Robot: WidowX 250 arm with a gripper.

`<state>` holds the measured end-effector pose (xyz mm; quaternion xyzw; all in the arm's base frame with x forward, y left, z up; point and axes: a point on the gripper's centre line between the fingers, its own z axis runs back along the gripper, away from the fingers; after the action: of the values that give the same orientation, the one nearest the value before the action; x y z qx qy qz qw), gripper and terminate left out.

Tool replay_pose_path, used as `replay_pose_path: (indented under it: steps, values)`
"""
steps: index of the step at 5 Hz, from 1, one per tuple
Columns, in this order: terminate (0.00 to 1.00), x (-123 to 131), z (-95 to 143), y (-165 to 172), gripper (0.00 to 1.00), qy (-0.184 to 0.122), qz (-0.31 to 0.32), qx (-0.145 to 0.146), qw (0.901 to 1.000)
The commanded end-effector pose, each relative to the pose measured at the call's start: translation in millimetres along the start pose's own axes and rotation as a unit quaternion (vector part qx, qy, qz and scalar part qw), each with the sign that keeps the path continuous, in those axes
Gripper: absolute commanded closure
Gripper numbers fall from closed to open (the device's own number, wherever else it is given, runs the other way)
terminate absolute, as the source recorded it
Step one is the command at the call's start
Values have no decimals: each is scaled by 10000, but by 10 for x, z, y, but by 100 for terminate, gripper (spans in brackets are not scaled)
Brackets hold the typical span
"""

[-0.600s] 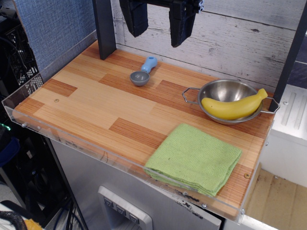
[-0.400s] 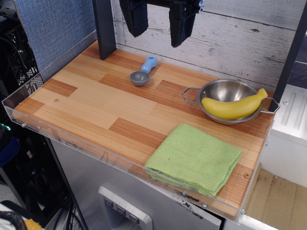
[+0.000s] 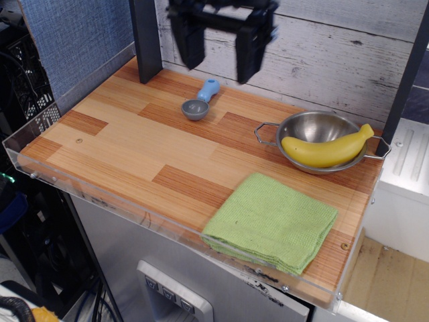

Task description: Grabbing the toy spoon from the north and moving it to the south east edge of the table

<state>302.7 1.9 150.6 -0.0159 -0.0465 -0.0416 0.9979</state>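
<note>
Nearest, at the right front corner of the bench (image 3: 127, 144): a folded green cloth (image 3: 271, 221), reaching almost to the clear rim. Behind it, toward the right: a steel bowl (image 3: 315, 127) with wire handles, holding a yellow banana (image 3: 326, 149). Farther back and left of centre: the toy spoon (image 3: 201, 100), flat on the wood, grey bowl toward the near side, light-blue handle pointing away toward the far wall. Farthest and highest: the hand (image 3: 218, 54), blurred, its two dark fingers spread wide with nothing between them, hanging above the spoon handle and clear of it.

Step in hand, by judgement: the descent for the grasp. Best to come straight down over the chunky blue handle (not the round bowl, likely to slip), fingers either side of it across its short width. Then low enough to close firmly, without pressing into the wood. For the carry afterwards, a path lifted over the steel bowl and its wire handle.
</note>
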Motion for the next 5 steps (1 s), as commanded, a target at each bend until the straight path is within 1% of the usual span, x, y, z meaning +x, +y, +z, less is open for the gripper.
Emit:
replay_pose_path:
  steps: [1, 3, 4, 5]
  values:
    - [0, 346, -518, 316, 0, -70, 196, 221, 9995]
    - [0, 591, -938, 499, 0, -18, 473, 495, 9977]
    - [0, 667, -931, 658, 0, -47, 598, 653, 9961]
    - [0, 681, -814, 807, 0, -178, 730, 767, 9942]
